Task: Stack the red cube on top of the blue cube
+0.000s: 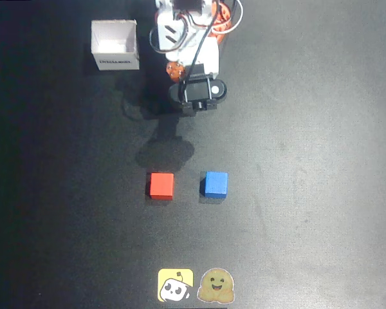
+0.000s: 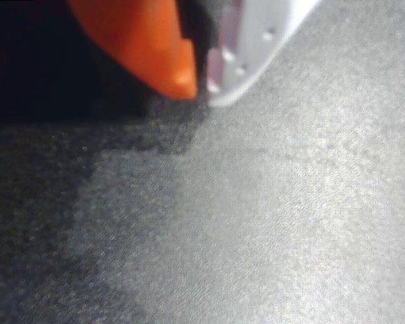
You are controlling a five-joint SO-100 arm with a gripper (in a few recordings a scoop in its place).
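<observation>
The red cube (image 1: 161,185) sits on the black table, with the blue cube (image 1: 215,183) a short gap to its right in the overhead view. Both rest flat and apart from each other. My gripper (image 1: 180,103) is folded back near the arm's base at the top, well above both cubes in the picture. In the wrist view the gripper (image 2: 202,88) has its orange finger (image 2: 155,47) pressed against the white finger (image 2: 256,40), shut with nothing between them, just over bare dark table.
An open white box (image 1: 116,45) stands at the top left beside the arm base. Two stickers, a yellow one (image 1: 175,285) and a tan smiling one (image 1: 217,286), lie at the bottom edge.
</observation>
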